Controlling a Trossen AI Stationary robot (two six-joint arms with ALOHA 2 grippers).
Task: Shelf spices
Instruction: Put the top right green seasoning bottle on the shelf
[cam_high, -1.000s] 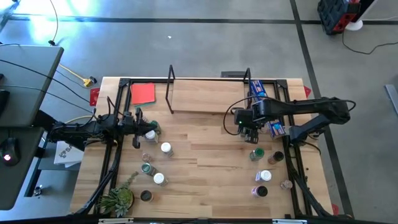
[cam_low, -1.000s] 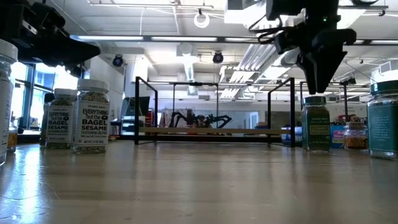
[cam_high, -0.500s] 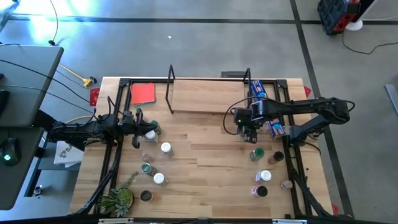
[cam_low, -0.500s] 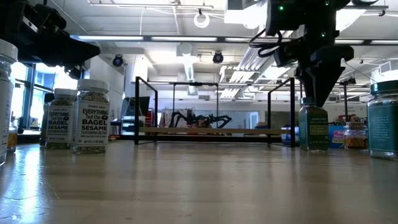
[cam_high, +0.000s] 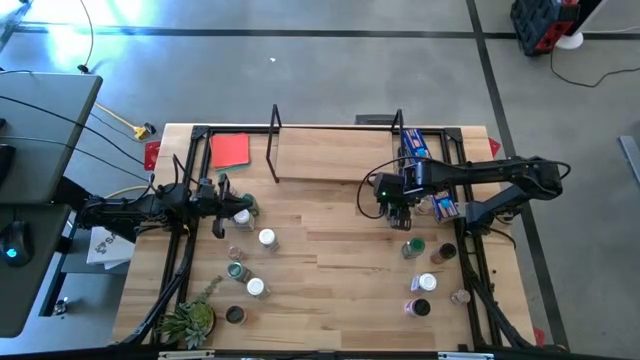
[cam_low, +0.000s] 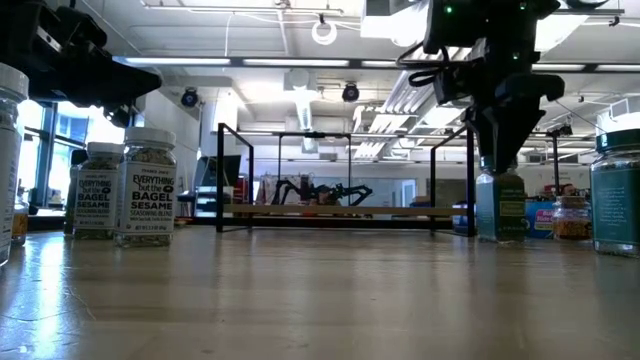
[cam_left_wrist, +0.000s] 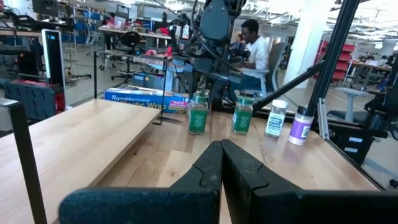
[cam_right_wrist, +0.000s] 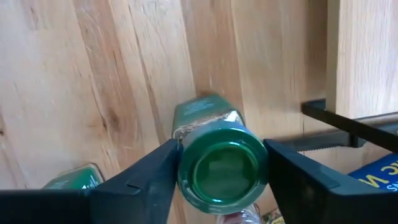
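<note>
My right gripper hangs over the table's right half, just in front of the shelf, and is shut on a green-topped spice jar. The shelf is a light-wood board between black wire uprights. The low view shows this jar below the gripper. Several more jars stand to the right, and several to the left. My left gripper waits shut at the left edge, near a white-topped jar. My right gripper pinches the jar's green cap between its two fingers, one on each side. The fingers come from above, pointing down. The jar stands upright on the table below them. Its base touches the table.
A long blue box lies by the shelf's right upright. A red sheet lies at the far left and a small plant in the near left corner. Bare wood stretches between the two groups of jars. A person sits beyond the table.
My right gripper has moved a little toward the far edge and the table's left, closer to the shelf. The green-topped jar has gone along with it, still upright.
</note>
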